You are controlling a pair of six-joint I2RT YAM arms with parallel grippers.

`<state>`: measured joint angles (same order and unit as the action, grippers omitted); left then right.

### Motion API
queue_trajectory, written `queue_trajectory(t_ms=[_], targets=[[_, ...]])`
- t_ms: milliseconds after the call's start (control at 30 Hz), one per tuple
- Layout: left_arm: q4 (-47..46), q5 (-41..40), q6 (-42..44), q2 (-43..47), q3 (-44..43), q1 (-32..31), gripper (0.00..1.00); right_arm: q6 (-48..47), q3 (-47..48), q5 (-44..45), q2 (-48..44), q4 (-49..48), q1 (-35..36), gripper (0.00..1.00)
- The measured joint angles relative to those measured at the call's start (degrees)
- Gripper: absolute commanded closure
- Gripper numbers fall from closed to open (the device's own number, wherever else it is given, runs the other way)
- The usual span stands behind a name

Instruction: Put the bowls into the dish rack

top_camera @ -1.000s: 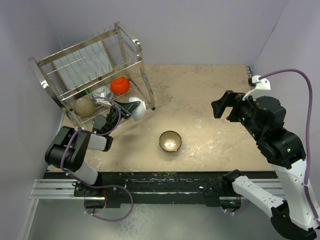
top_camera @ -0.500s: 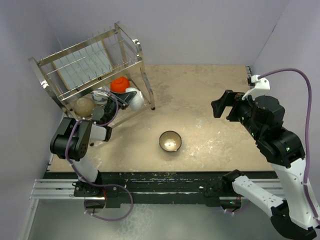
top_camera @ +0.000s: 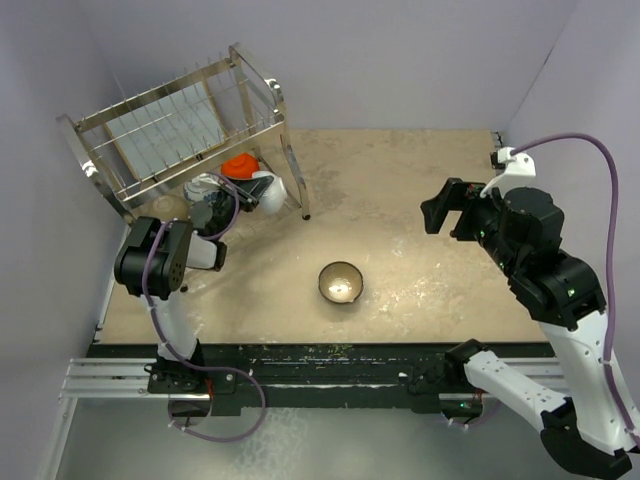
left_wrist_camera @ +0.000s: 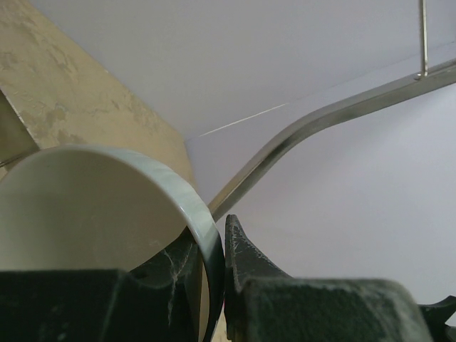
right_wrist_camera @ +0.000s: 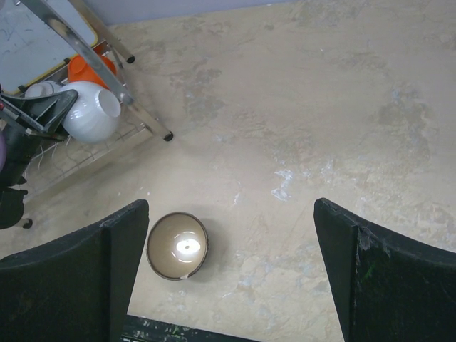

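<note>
light: bright, even, soft from overhead | shadows: faint and short beside the brown bowl [right_wrist_camera: 177, 246] | glare: white hot spot inside that bowl, gleam on dish rack [top_camera: 178, 128] bars | focus: white bowl [left_wrist_camera: 85, 206] rim soft, too near the left wrist lens

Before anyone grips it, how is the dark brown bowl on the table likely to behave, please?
The dark brown bowl has a glossy inside with glare, so it is probably glazed and slippery to pinch. It looks rigid, likely ceramic: no flex, but it could chip if dropped. Upright and low, it would probably slide under a push, not tip.
</note>
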<state>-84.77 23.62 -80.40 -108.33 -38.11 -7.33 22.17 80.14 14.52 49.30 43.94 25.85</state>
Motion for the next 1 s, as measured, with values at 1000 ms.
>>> queue_trajectory(t_ms=[1000], targets=[[-2.25,-0.74,0.39,-6.23,-2.34,5.22,1.0,-0.33,-1.42,-0.09,2.4,-1.6,0.0,0.01]])
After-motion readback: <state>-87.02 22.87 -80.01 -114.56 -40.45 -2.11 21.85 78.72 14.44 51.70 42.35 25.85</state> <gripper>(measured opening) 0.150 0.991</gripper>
